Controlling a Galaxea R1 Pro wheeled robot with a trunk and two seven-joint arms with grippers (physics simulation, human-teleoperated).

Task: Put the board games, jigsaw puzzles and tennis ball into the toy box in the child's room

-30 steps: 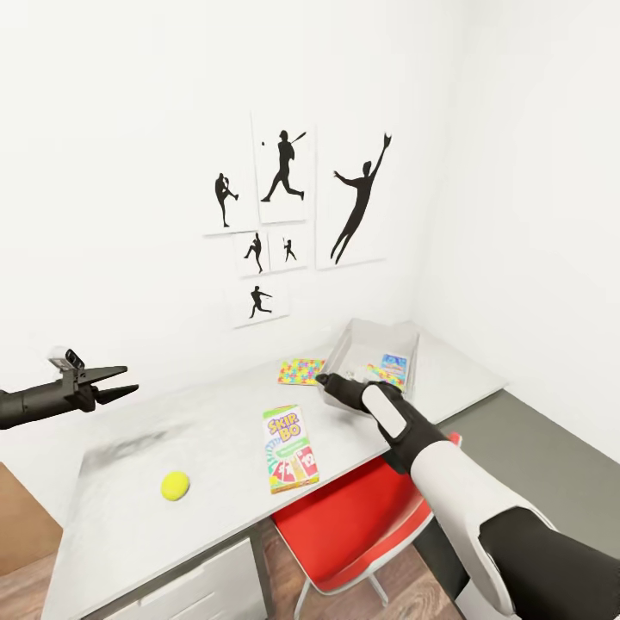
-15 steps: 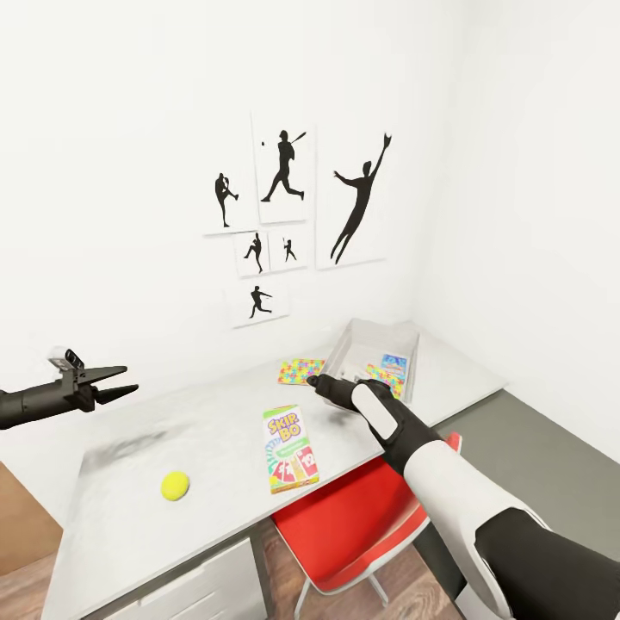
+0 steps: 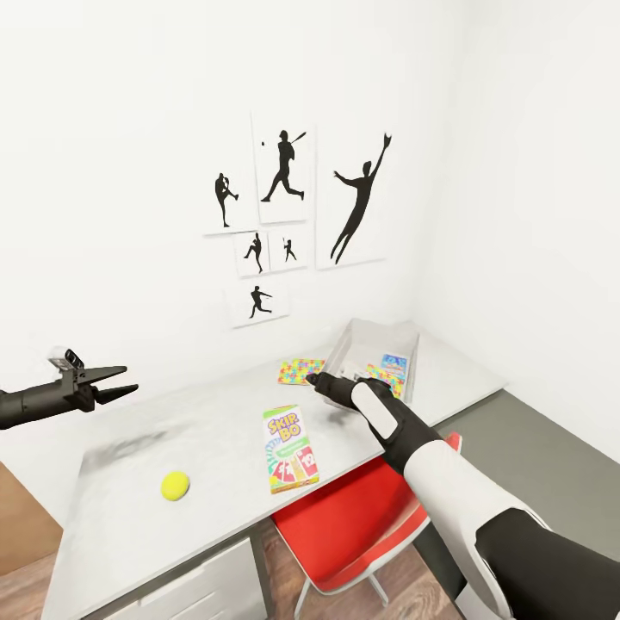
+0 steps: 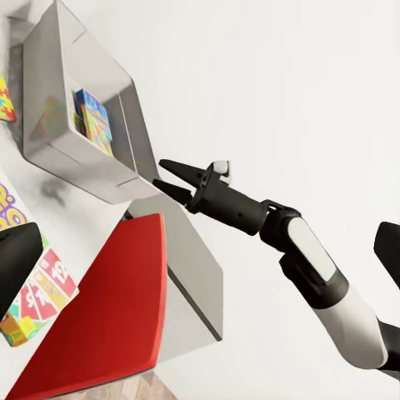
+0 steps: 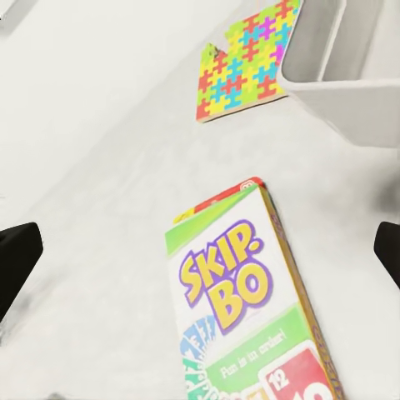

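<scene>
Beside toy box (image 3: 379,344) rim — right hand (image 3: 320,381)

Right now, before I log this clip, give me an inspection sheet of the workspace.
Surface: pale grey table, toys lying flat on it.
Job's things: SKIP BO board game and tennis ball on the table; one jigsaw puzzle beside the toy box; colourful toys already inside the box.
Clutter: nothing seen.
Grippers: left gripper open, held above the table's left end; right gripper open, empty, near the toy box.
Cables: nothing seen.
Surroundings: red chair tucked under the table; baseball silhouette prints on the white wall.
</scene>
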